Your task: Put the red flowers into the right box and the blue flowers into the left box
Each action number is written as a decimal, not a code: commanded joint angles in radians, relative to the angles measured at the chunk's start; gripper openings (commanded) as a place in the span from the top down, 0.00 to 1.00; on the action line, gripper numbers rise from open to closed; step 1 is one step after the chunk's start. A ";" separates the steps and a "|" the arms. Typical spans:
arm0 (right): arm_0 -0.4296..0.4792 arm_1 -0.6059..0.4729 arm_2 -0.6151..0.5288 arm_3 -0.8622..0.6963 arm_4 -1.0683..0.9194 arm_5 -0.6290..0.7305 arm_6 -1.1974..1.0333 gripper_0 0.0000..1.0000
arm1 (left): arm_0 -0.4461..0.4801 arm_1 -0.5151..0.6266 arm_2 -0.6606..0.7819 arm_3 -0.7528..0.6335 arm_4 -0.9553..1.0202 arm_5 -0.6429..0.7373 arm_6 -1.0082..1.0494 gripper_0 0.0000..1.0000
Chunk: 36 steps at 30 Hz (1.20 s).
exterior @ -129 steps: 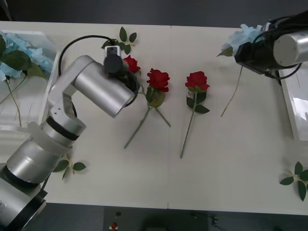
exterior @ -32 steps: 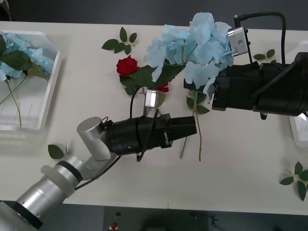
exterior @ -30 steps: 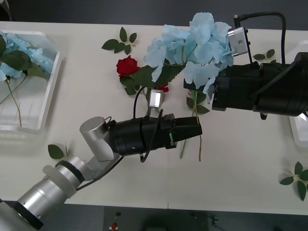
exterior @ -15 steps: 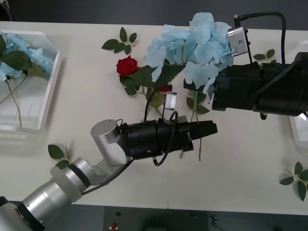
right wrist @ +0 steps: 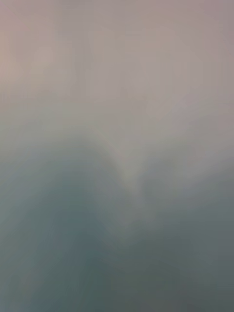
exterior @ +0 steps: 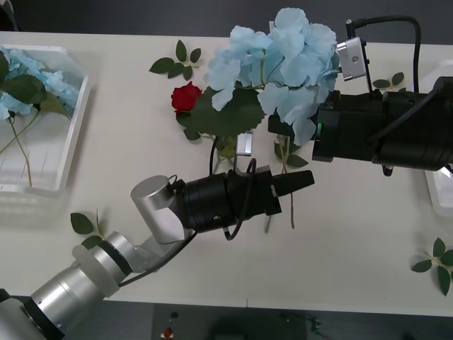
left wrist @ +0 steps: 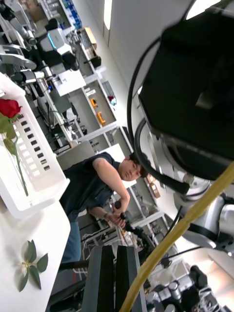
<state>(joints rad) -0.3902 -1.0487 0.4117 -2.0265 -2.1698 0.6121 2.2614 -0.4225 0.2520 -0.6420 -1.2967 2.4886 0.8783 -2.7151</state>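
Nearest, the left arm reaches across the desk (exterior: 354, 262) from the front edge, its left tool (exterior: 303, 178) pointing at the right arm. In the left wrist view its black fingers (left wrist: 109, 278) lie pressed together, and the thin stem (exterior: 292, 209) runs slantwise across them. Whether it nips the stem I cannot tell. It seems to be there to take the stem over, since the blue flower belongs on that arm's side. Just beyond, the blue flower (exterior: 283, 60) is held above the desk, bloom and big leaf spread wide and the stem hanging down. The right tool (exterior: 322, 131) is buried behind the petals, so I cannot tell how its grip is set. Green leaves and a stem on the desk peek out below the bloom. Farther back one rose (exterior: 186, 95) lies on the desk beside some sprigs (exterior: 180, 60). At the left edge the left box (exterior: 79, 120) already holds blue flowers (exterior: 42, 74). At the right edge the right box (exterior: 433, 188) holds a red rose (left wrist: 9, 107), seen in the left wrist view.
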 commanded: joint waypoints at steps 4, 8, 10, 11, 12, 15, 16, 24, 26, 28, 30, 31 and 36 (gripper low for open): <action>-0.010 -0.004 -0.011 -0.043 -0.002 -0.002 -0.040 0.00 | -0.038 0.161 0.044 -0.027 0.133 0.013 0.010 1.00; -0.010 -0.004 -0.011 -0.043 -0.002 -0.002 -0.046 0.00 | -0.036 0.294 0.111 -0.027 0.134 0.039 0.010 1.00; -0.010 -0.002 -0.010 -0.043 -0.002 -0.002 -0.052 0.00 | -0.036 0.365 0.147 -0.027 0.134 0.037 0.010 1.00; -0.010 -0.002 -0.010 -0.043 -0.001 -0.002 -0.057 0.00 | -0.038 0.383 0.160 -0.026 0.134 0.036 0.010 1.00; -0.010 -0.004 -0.004 -0.041 -0.001 -0.002 -0.086 0.00 | -0.038 0.426 0.196 -0.016 0.130 0.030 0.010 1.00; -0.010 -0.004 0.010 -0.031 0.007 -0.003 -0.169 0.00 | -0.047 0.478 0.286 0.025 0.064 0.033 0.010 1.00; -0.012 -0.004 0.016 -0.021 0.024 -0.005 -0.212 0.00 | -0.056 0.497 0.334 0.048 0.012 0.039 0.010 1.00; -0.128 -0.002 0.134 0.095 0.323 0.032 -0.622 0.00 | -0.177 0.596 0.602 0.194 -0.455 0.192 0.282 1.00; -0.205 0.009 0.191 0.169 0.430 0.095 -0.764 0.00 | -0.203 0.636 0.659 0.223 -0.583 0.245 0.414 1.00; -0.274 0.039 0.223 0.246 0.508 0.176 -0.893 0.00 | -0.219 0.673 0.710 0.235 -0.708 0.294 0.503 1.00; -0.317 0.073 0.234 0.307 0.570 0.245 -0.991 0.00 | -0.226 0.699 0.752 0.231 -0.815 0.332 0.548 1.00; -0.343 0.105 0.236 0.353 0.631 0.304 -1.068 0.00 | -0.233 0.716 0.789 0.220 -0.909 0.364 0.580 1.00; -0.441 0.242 0.236 0.508 0.920 0.499 -1.384 0.00 | -0.233 0.744 0.953 0.143 -1.268 0.492 0.680 1.00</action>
<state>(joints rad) -0.7901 -0.8620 0.6698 -1.5407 -1.3306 1.0803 1.0175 -0.6427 0.9619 0.2377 -1.0892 1.2995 1.3259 -2.1329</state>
